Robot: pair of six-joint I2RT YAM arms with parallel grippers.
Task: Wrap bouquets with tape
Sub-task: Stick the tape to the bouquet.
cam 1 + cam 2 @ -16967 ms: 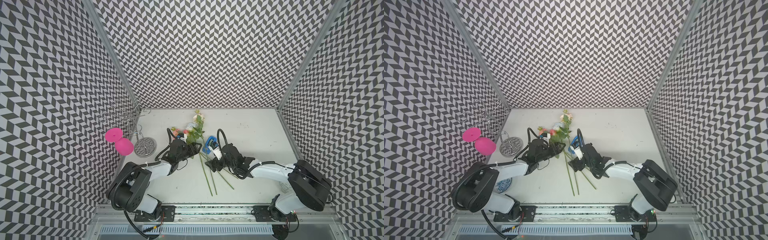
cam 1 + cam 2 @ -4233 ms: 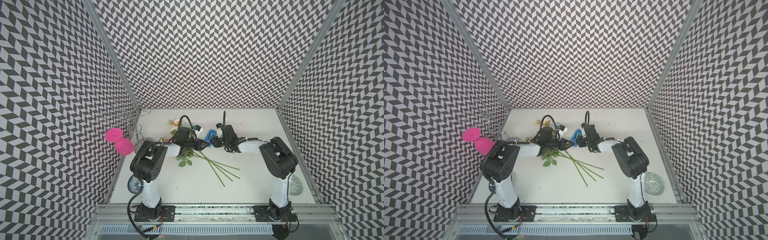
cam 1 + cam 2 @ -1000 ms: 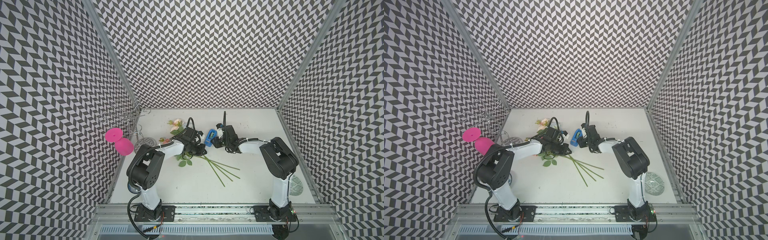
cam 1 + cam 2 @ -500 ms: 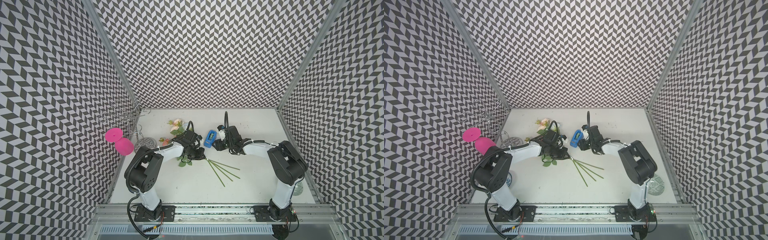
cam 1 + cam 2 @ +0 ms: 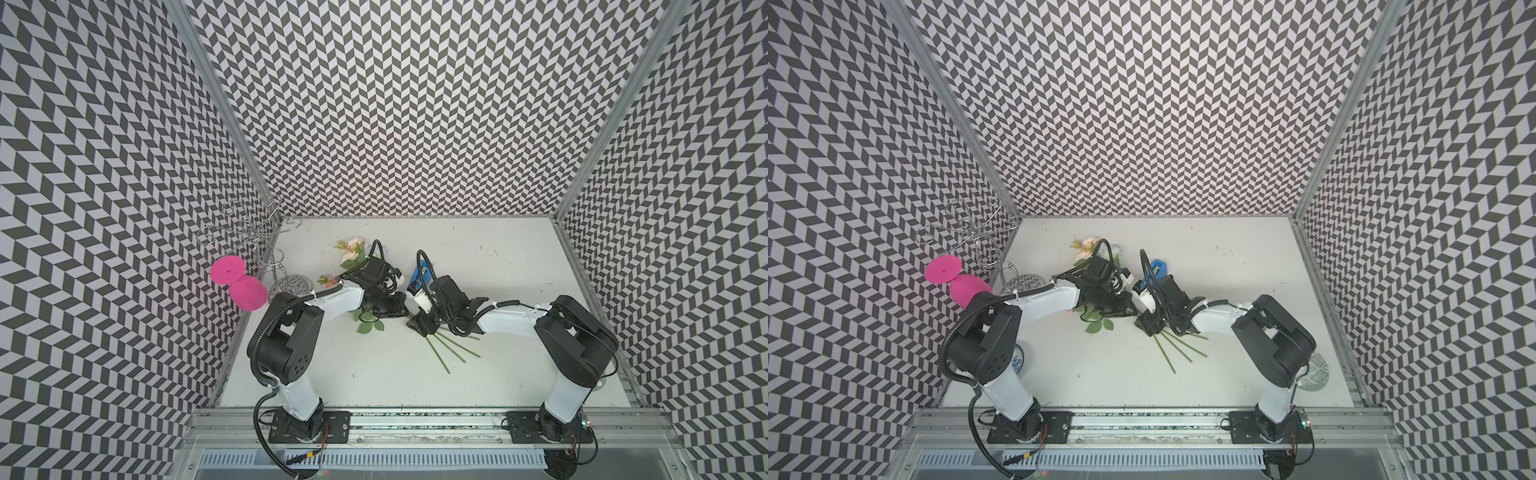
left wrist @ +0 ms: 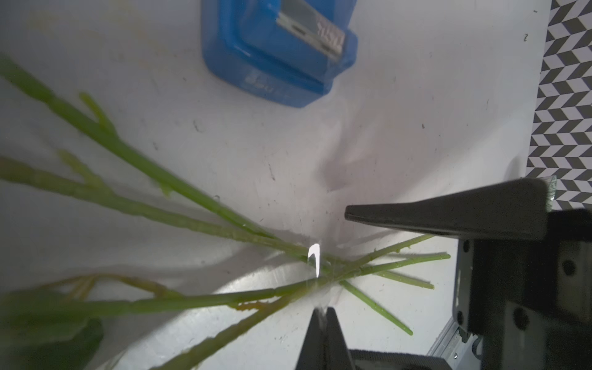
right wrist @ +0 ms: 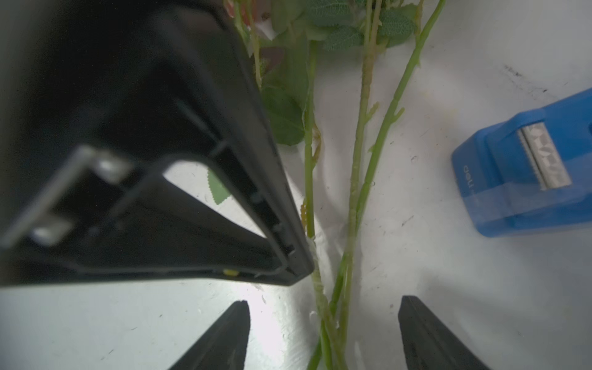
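And here's the layout: the bouquets (image 7: 354,192) lie flat on the white table (image 5: 519,374), blooms (image 5: 354,245) toward the far left and cut ends fanning out toward the near right. That puts their long axis on a diagonal across the middle of the floor. The right gripper (image 7: 323,301) hangs low over them, fingers (image 7: 224,336) well apart. In the right wrist view the stems (image 6: 192,302) run lengthwise straight through that gap. A close from here would pinch across the bundle, close to where the four cross. Just beside it, on the bloom side, sits the left gripper (image 6: 323,315), tips pressed together right at the crossing. A glossy film (image 6: 315,259) of what looks like clear tape sits on that spot and may run into the tips, though that's too fine to call. The tape (image 6: 266,64), the blue dispenser, stands just beyond both grippers, on the far side of the stems and apart from them. Both arms are close, but the right is the one lined up on the bundle with nothing in its grasp, so the next grab looks like its job.
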